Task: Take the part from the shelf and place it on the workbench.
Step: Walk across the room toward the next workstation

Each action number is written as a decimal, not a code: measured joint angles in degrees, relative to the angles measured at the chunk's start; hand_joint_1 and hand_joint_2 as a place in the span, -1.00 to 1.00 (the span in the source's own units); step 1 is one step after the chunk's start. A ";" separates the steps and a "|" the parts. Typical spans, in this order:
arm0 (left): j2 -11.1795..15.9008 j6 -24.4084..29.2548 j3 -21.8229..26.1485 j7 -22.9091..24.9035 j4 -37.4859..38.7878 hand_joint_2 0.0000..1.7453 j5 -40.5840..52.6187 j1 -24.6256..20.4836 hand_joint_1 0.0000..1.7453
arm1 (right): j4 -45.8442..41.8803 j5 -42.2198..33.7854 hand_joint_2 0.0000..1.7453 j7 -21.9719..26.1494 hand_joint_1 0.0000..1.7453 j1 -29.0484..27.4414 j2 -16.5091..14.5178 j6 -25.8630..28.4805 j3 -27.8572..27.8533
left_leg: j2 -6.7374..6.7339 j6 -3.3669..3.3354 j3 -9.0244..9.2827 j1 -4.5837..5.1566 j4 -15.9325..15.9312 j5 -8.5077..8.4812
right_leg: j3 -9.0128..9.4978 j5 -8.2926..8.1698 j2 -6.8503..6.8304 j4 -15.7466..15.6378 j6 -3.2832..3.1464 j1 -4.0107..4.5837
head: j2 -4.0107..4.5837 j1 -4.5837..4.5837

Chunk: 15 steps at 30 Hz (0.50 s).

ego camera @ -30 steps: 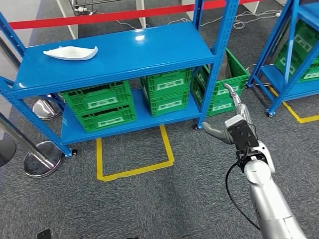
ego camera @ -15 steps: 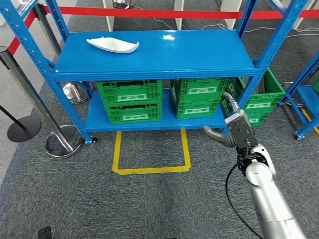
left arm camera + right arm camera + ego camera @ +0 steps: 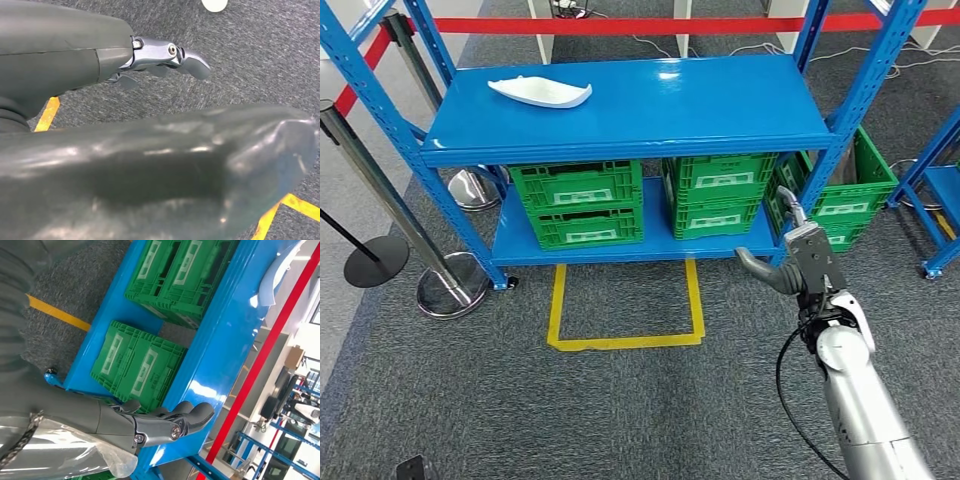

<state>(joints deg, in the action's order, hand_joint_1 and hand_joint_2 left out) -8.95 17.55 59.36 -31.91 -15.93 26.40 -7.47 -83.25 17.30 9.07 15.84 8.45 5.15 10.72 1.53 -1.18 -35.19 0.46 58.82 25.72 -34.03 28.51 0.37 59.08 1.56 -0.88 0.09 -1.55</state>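
Grey carpet fronts a blue shelf [image 3: 637, 110]; the white part [image 3: 540, 92] lies on top at eleven o'clock. Right hand [image 3: 792, 262], fingers spread and empty, should step closer, then reach left and grasp it mid-length.

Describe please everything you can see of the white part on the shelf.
The white part is a long, thin, curved piece, tapering to a point at one end, smooth and matte, plastic by its look. It lies flat on the top board of the blue shelf, near that board's left rear corner as the head view shows it. Nothing but the board touches it. The right wrist view shows it too, as a pale curved form. No hand holds it.
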 joint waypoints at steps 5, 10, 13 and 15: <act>-0.03 0.00 0.00 0.00 0.00 -1.00 0.00 0.04 -1.00 | 0.00 -0.12 -1.00 0.00 -1.00 0.00 -0.01 -0.07 -0.25 | 0.00 0.48 -0.01 -0.09 -0.01 0.05 | 0.06 0.00 -0.01 0.00 -0.06 0.07 | 0.00 -0.02; -0.03 0.00 0.00 0.00 0.00 -1.00 -0.01 0.05 -1.00 | 0.00 -0.14 -1.00 0.00 -1.00 0.00 -0.01 -0.13 -0.33 | 0.00 0.49 -0.02 -0.03 0.04 0.07 | 0.14 -0.01 -0.02 -0.07 -0.05 -0.02 | -0.01 -0.03; 0.00 0.00 0.00 0.00 0.00 -1.00 -0.02 0.07 -1.00 | 0.00 -0.10 -1.00 -0.01 -1.00 0.00 -0.01 -0.09 -0.33 | 0.00 0.47 -0.02 0.04 0.07 0.08 | 0.16 -0.02 -0.02 -0.09 -0.04 -0.09 | 0.00 -0.02; 0.01 -0.02 0.00 0.03 0.00 0.00 -0.04 0.10 -1.00 | 0.00 0.03 -1.00 -0.02 -1.00 -0.02 -0.01 0.00 -0.33 | 0.00 0.47 -0.03 0.09 0.08 0.08 | 0.16 -0.02 -0.02 -0.09 -0.03 -0.14 | 0.00 -0.02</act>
<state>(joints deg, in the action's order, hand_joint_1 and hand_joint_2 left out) -8.94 17.53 59.36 -31.88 -15.93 26.36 -7.37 -83.25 17.33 9.05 15.82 8.44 5.15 10.38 1.53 -0.71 -35.22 0.55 58.91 25.80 -33.87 28.48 0.35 58.99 1.53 -1.02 0.09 -1.57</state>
